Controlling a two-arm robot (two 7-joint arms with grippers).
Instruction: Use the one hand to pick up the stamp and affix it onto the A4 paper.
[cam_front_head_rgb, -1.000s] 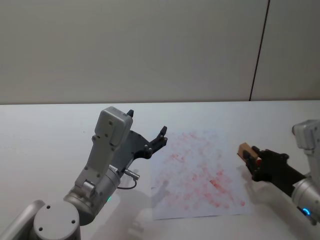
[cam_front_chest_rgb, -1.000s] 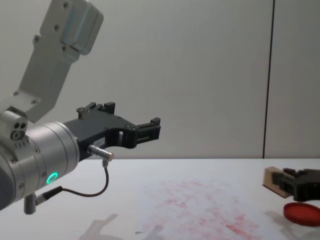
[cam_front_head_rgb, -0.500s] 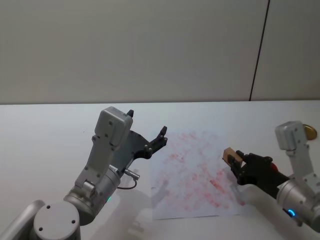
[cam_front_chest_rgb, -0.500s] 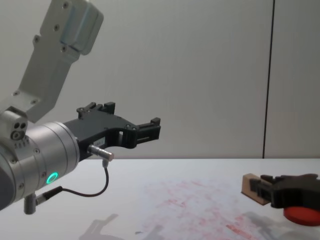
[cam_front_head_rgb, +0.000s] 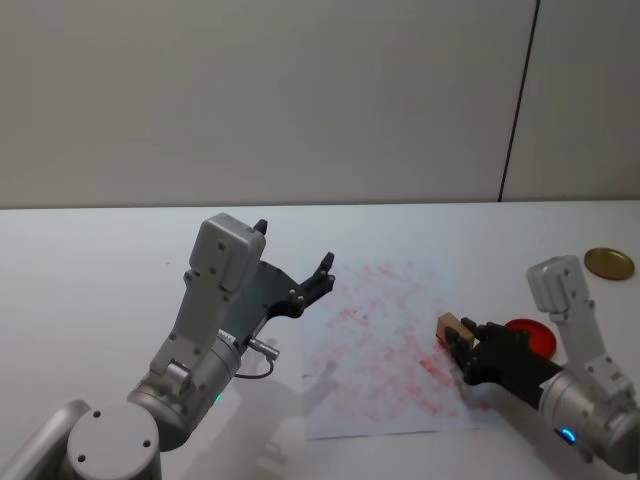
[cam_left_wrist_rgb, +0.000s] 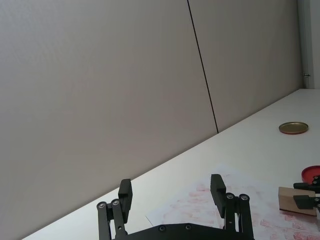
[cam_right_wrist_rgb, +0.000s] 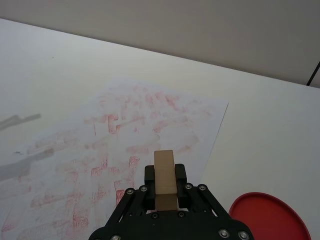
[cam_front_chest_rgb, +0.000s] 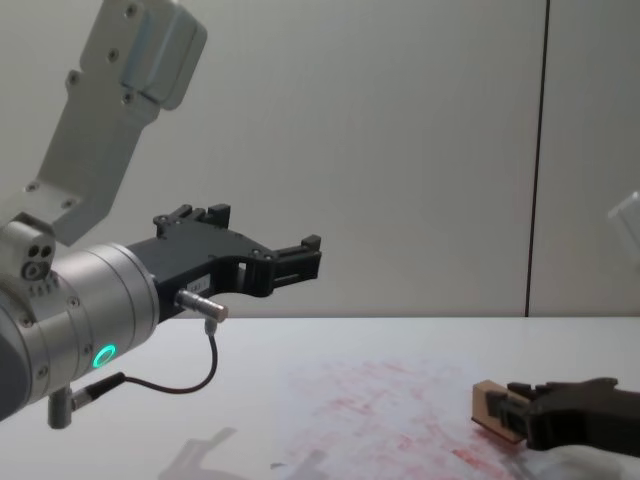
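The stamp is a small tan wooden block, and my right gripper is shut on it. It hangs low over the right part of the A4 paper, a white sheet covered in faint red blotches. I cannot tell whether it touches the sheet. From the right wrist the stamp stands between the black fingers above the paper. The chest view has the stamp tilted close to the sheet. My left gripper is held open in the air, left of the paper.
A flat red disc lies on the table just right of the paper, beside the right arm. A gold round lid sits farther back right. The left arm's silver wrist looms large at the chest view's left.
My right gripper has carried the stamp leftward from beyond the paper's right edge to over the sheet, and lower. The left arm has not moved.
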